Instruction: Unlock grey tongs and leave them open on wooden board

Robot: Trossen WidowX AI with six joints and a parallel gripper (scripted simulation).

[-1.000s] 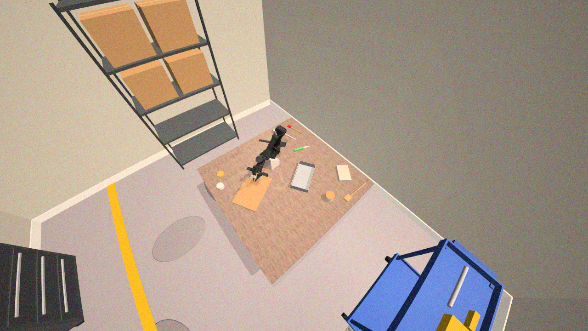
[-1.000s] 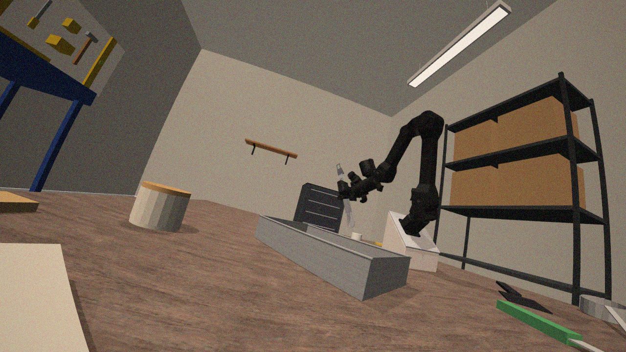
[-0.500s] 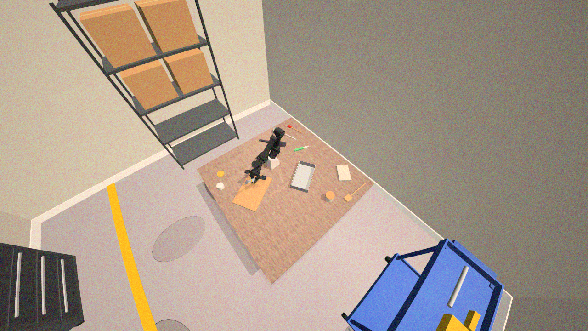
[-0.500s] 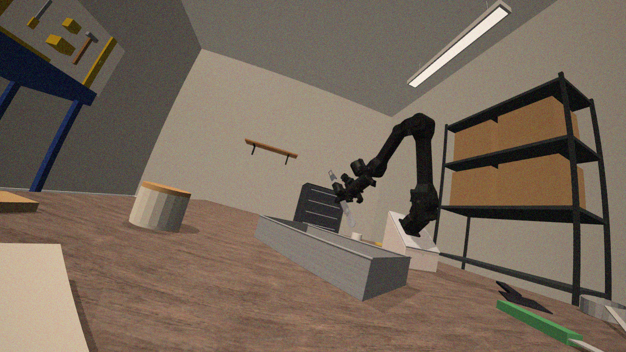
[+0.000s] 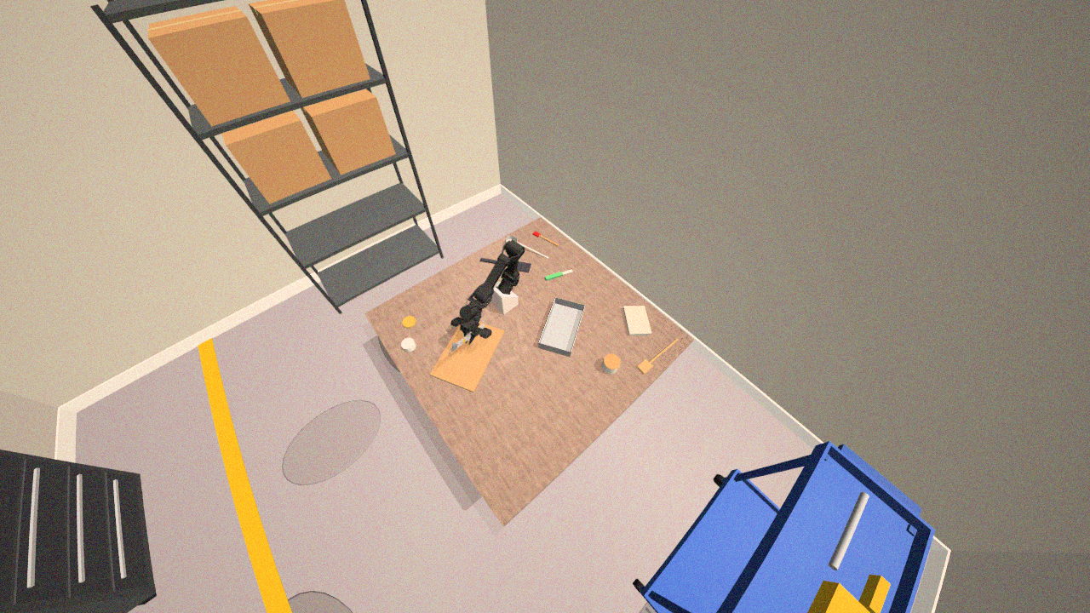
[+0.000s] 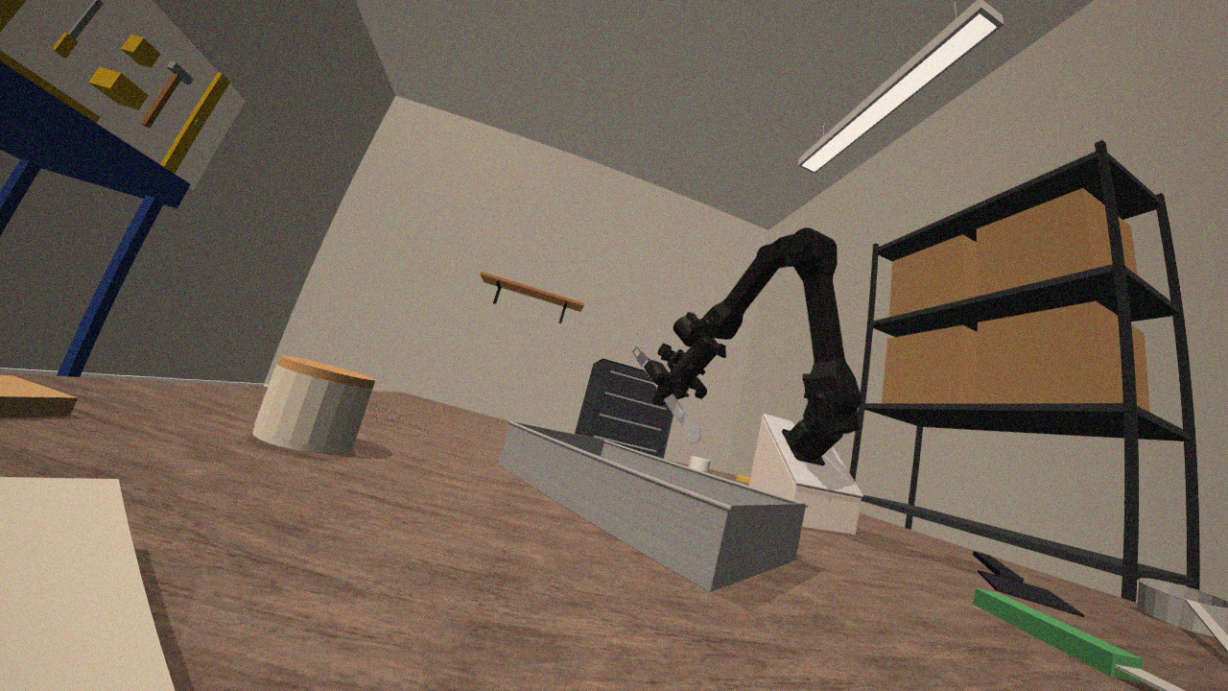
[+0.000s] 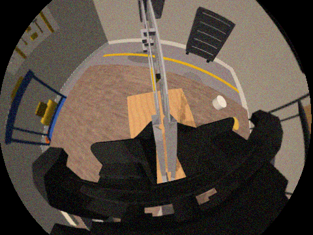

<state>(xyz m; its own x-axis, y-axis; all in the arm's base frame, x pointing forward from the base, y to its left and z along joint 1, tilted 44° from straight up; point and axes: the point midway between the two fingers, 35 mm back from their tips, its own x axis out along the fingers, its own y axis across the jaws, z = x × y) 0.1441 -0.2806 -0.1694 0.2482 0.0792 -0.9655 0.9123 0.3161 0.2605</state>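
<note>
The pincer (image 6: 678,379), clenched on the tongs (image 7: 158,91), hangs above the board (image 5: 466,358), the tongs' long axis tilted, tips lower, hinge end raised.

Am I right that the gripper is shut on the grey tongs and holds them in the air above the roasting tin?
Not quite. The gripper is shut on the grey tongs and holds them in the air, but above the wooden board, not the roasting tin, which stands apart to one side. The top view shows it; the wrist view shows the board beneath the tongs.
</note>
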